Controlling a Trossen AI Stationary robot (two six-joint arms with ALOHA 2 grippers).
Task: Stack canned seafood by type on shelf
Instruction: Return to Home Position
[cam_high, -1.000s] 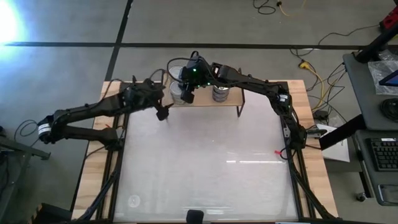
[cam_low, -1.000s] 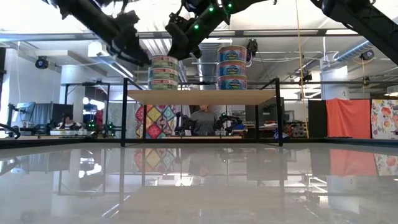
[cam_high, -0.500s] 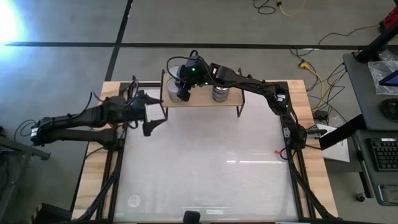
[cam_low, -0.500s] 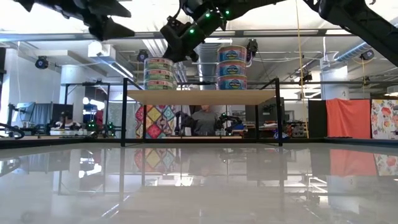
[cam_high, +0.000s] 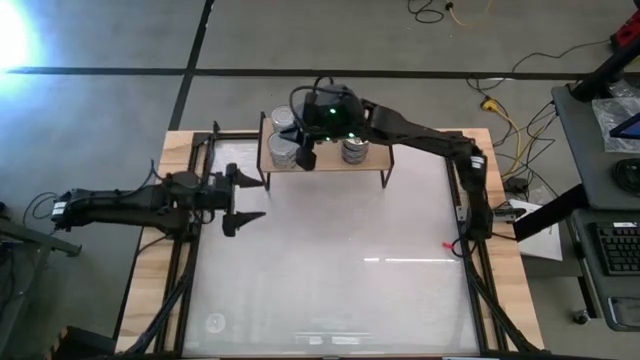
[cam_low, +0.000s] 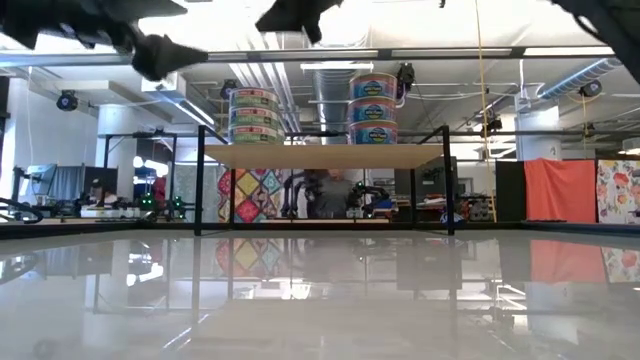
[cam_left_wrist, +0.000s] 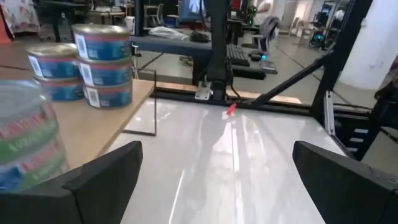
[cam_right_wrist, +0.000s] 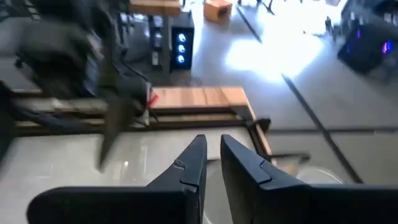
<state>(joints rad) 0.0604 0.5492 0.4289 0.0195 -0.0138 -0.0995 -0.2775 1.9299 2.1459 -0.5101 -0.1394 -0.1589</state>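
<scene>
Change against one second ago: left gripper (cam_high: 250, 198) has drawn back from the left end of the shelf (cam_high: 375, 166) and hangs over the table (cam_high: 330, 270) at about 9 o'clock, its arm lying nearly level along that side. Right gripper (cam_high: 305, 157), then low beside the green-labelled stack (cam_low: 253, 115), has risen, so the low view keeps only a dark tip at its upper border. From above it hovers at 12 o'clock over the shelf's front edge, just beside that stack. Tins unchanged in number, all standing on the shelf at the table's 12 o'clock. Jaws: left released, fingers (cam_left_wrist: 102, 180) spread wide with nothing between; right drawn almost together, fingers (cam_right_wrist: 193, 171) parted by a thin slit, gripping nothing. Labels: green stack banded green, white and red; blue-labelled stack (cam_low: 373, 105) carries an oval emblem on blue with a red band; no lettering legible in any view. View differences: low view shows two columns of three tins each, green toward 9 o'clock, blue toward 3 o'clock. High view shows only silver-grey tops, but three of them, the extra one behind the green stack. Left wrist view shows a shorter blue-labelled pile (cam_left_wrist: 53, 71) beyond the green one. Blurred person (cam_low: 325, 195) visible in the low view, behind the shelf.
</scene>
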